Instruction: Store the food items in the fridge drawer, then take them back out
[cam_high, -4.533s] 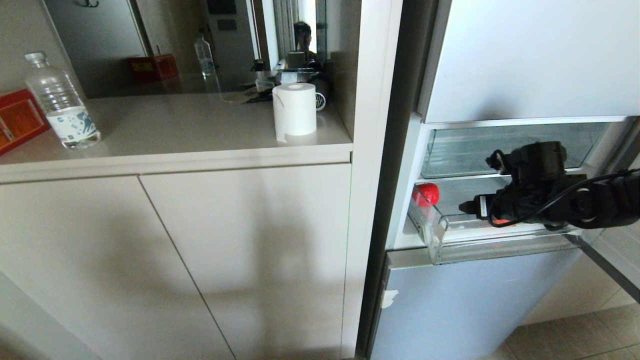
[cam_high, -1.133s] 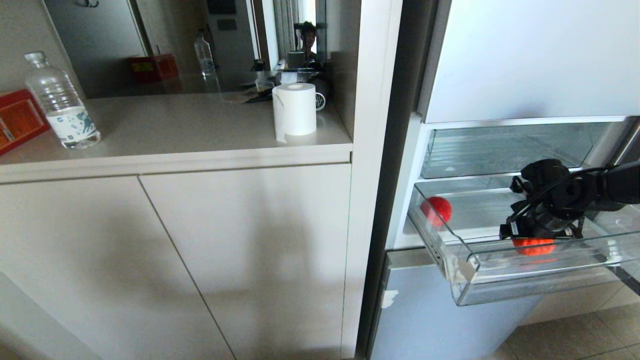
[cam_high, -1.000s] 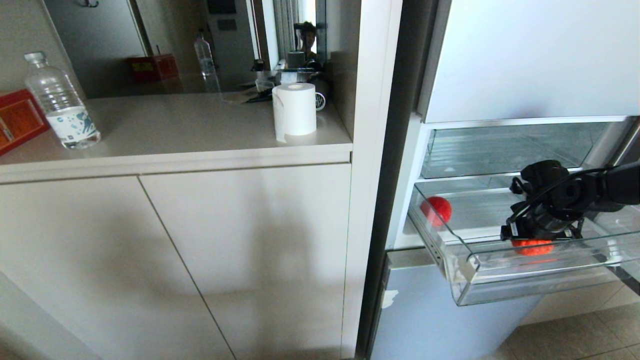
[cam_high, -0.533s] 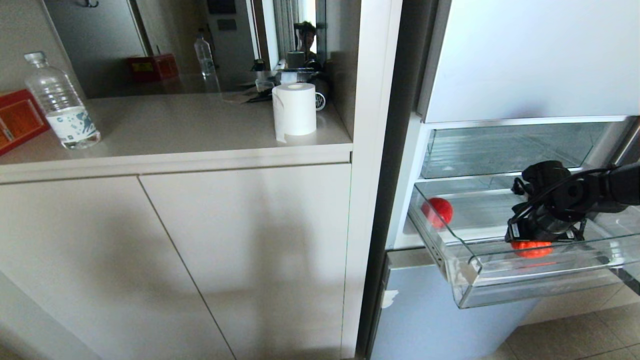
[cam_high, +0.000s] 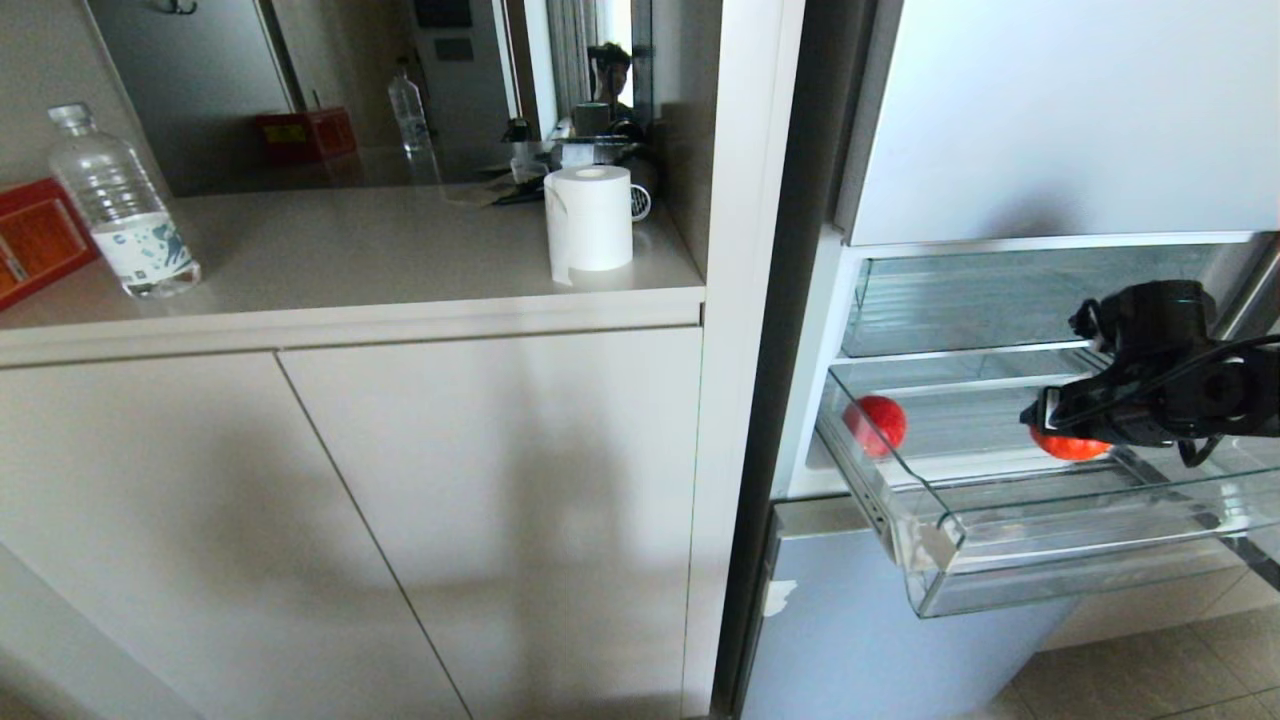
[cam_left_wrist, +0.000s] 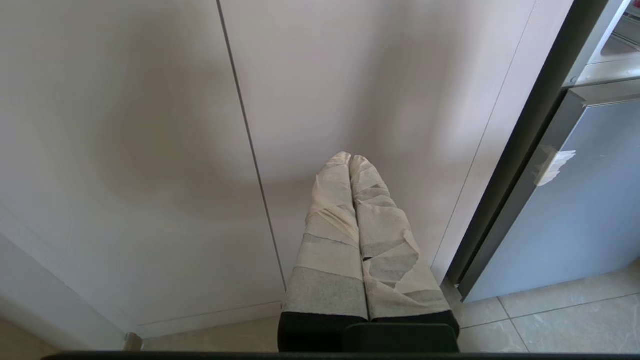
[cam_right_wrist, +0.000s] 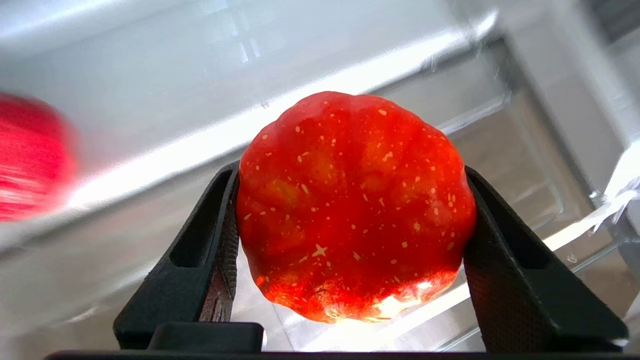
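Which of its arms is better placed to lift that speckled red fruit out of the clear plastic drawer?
The right. Its right gripper is clamped on the speckled red fruit above the clear plastic drawer; the left gripper hangs shut by the cabinet doors, away from the fridge.

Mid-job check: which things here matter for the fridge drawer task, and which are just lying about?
Job:
- speckled red fruit, clamped in the right end effector above the drawer
- second red fruit, at the drawer's back left
- clear fridge drawer, pulled out

Lying about:
- water bottle
- paper roll
- red box
- left end effector, parked by the cabinet
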